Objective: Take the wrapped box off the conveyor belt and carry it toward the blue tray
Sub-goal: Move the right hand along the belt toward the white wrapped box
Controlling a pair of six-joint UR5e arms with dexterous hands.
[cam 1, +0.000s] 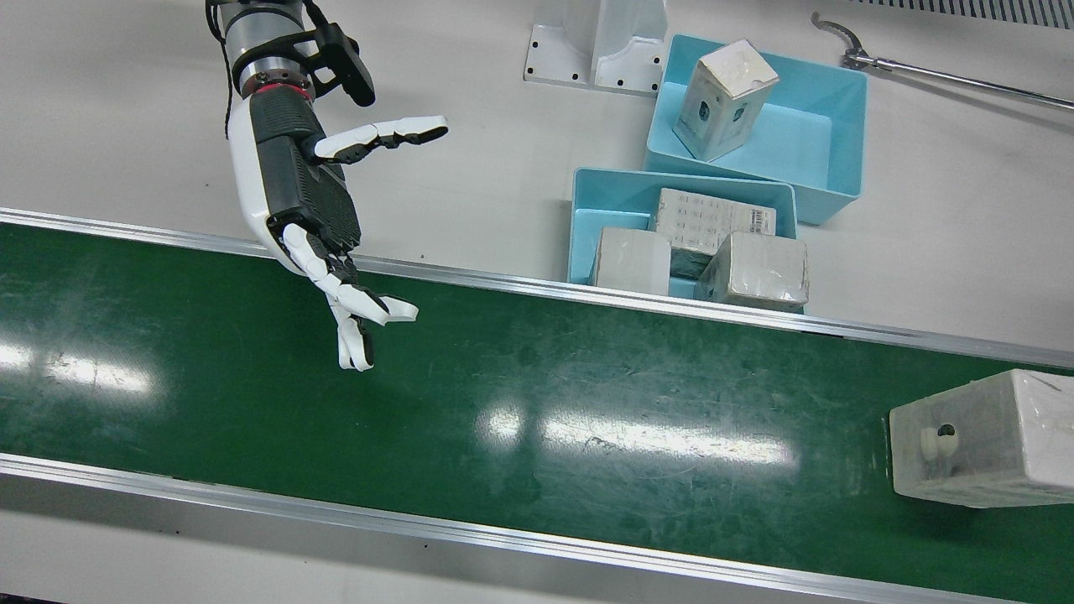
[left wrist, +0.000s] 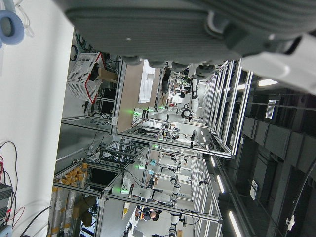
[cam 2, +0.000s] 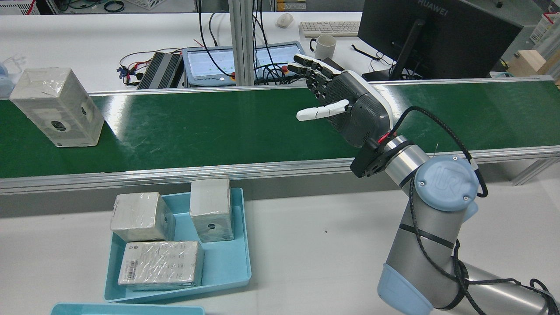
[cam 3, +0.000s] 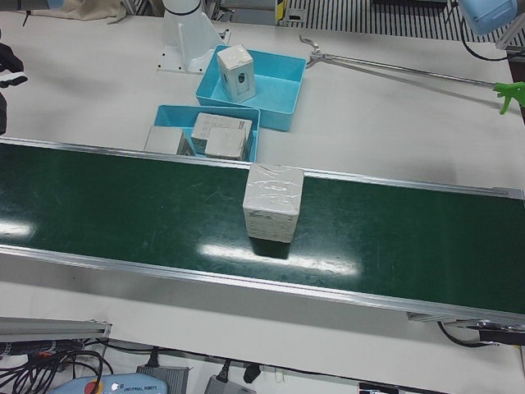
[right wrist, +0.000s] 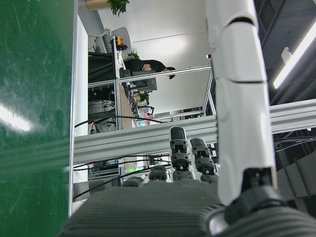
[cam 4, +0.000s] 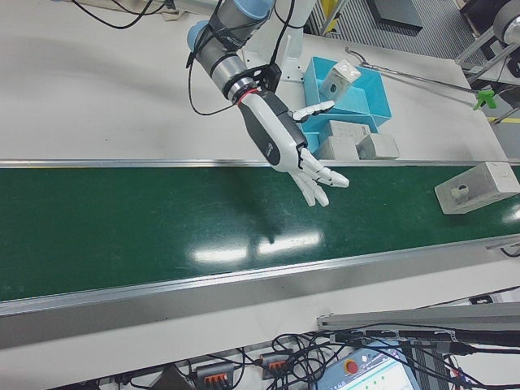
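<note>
The right hand (cam 1: pixel 323 222), fingers spread and empty, hovers over the belt (cam 1: pixel 503 419) at upper left of the front view. The wrapped box (cam 1: pixel 982 440) sits at the right edge, well apart. Risk: a mistimed close could topple it. Left hand: finger state unclear.

The right robot hand (cam 1: pixel 327 210) hangs outstretched on its arm, palm open, fingers (cam 1: pixel 352 306) spread and straight, thumb splayed aside, holding nothing. The left robot hand (left wrist: pixel 197 29) shows only its palm edge; its state is unclear.
</note>
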